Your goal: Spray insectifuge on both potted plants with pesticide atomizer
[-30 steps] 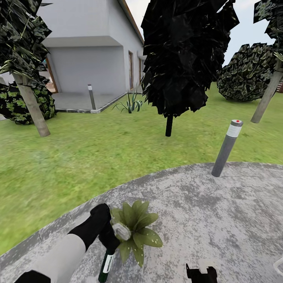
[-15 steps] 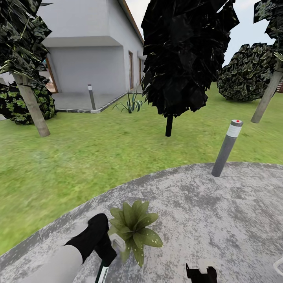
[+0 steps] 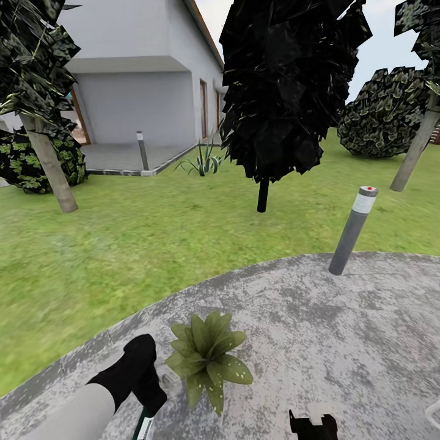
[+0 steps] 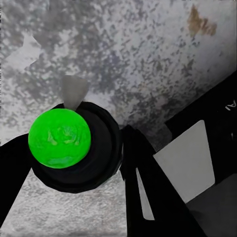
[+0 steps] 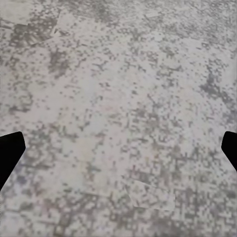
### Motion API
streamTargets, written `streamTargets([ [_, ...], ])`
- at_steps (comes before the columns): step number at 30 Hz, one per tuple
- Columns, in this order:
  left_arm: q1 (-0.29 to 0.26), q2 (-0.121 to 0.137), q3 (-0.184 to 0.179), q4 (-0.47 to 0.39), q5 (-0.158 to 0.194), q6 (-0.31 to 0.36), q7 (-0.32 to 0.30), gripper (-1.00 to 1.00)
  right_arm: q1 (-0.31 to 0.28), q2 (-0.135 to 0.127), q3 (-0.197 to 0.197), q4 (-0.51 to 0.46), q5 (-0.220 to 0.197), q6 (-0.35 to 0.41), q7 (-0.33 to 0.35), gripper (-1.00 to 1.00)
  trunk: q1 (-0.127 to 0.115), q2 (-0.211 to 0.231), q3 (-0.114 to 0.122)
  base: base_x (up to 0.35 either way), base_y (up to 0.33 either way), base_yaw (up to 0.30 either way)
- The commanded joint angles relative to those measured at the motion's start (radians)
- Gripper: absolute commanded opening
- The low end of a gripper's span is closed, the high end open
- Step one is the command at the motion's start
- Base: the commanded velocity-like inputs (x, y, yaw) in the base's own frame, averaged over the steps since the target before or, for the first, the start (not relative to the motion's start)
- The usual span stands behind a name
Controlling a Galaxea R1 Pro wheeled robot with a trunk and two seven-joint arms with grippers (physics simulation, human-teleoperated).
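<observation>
We note the left gripper (image 3: pixel 146 400) jaws clamped on the atomizer (image 3: pixel 144 426) beside a potted plant (image 3: pixel 208 357); right gripper (image 5: pixel 118 148) jaws spread over the patio (image 3: pixel 342 330).

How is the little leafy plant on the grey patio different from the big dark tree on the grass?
The potted plant is low and small; the dark tree towers far above it. The potted plant has pointed green leaves with white speckles; the dark tree's foliage is almost black. The potted plant sits on the paved patio; the dark tree grows from the lawn on a thin trunk. Both stand upright.
</observation>
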Motion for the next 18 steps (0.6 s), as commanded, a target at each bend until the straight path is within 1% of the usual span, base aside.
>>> streamTargets([
  [1,0.0,0.0,-0.003,-0.007,-0.008,0.006,-0.009,-1.0,-0.001,0.0,0.009,0.001,-0.005,-0.002,-0.005,1.0,0.0,0.0,-0.001,0.0,0.0,0.0],
  [3,0.0,-0.014,-0.004,-0.014,-0.008,0.007,-0.008,-1.0,-0.001,0.001,0.009,0.001,-0.005,-0.003,-0.005,1.0,0.0,0.0,-0.001,0.0,0.0,0.0],
  [4,-0.001,-0.035,-0.005,-0.016,-0.012,0.007,-0.007,-1.0,-0.001,0.001,0.009,0.001,-0.005,-0.003,-0.005,1.0,0.0,0.0,-0.001,0.0,0.0,0.0],
  [5,0.0,-0.067,-0.006,-0.018,-0.017,0.007,-0.006,-1.0,-0.001,0.0,0.009,0.001,-0.005,-0.003,-0.005,1.0,0.0,0.0,-0.001,0.0,0.0,0.0],
  [6,0.0,-0.079,-0.007,-0.018,-0.019,0.007,-0.001,-1.0,-0.001,0.0,0.009,0.001,-0.005,-0.003,-0.005,1.0,0.0,0.0,-0.001,0.0,0.0,0.0],
  [7,0.0,-0.084,-0.007,-0.018,-0.02,0.007,0.011,-1.0,-0.001,0.0,0.009,0.001,-0.005,-0.003,-0.005,1.0,0.0,0.0,-0.001,0.0,0.0,0.0],
  [9,0.0,-0.082,-0.009,-0.016,-0.019,0.007,0.031,-1.0,-0.001,0.0,0.009,0.001,-0.005,-0.002,-0.005,1.0,0.0,0.0,-0.001,0.0,0.0,0.0],
  [12,0.012,-0.034,-0.007,-0.002,-0.012,0.005,0.038,-1.0,-0.001,0.001,0.009,0.001,-0.005,-0.002,-0.005,1.0,0.0,0.0,-0.001,0.0,0.0,0.0],
  [13,0.018,-0.022,-0.007,-0.001,-0.01,-0.001,0.039,-1.0,-0.001,0.001,0.009,0.001,-0.005,-0.002,-0.005,1.0,0.0,0.0,-0.001,0.0,0.0,0.0],
  [14,0.027,-0.017,-0.006,-0.001,-0.01,-0.018,0.039,-1.0,-0.001,0.0,0.009,0.001,-0.005,-0.002,-0.005,1.0,0.0,0.0,-0.001,0.0,0.0,0.0],
  [15,0.043,-0.013,-0.002,0.0,-0.01,-0.057,0.041,-1.0,-0.001,-0.001,0.009,0.001,-0.005,-0.003,-0.004,1.0,0.0,0.0,-0.001,0.0,0.0,0.0],
  [18,0.051,-0.013,0.004,-0.003,-0.01,-0.078,0.042,-1.0,-0.001,-0.005,0.009,0.001,-0.005,-0.003,-0.003,1.0,0.0,0.0,-0.001,0.0,0.0,0.0],
])
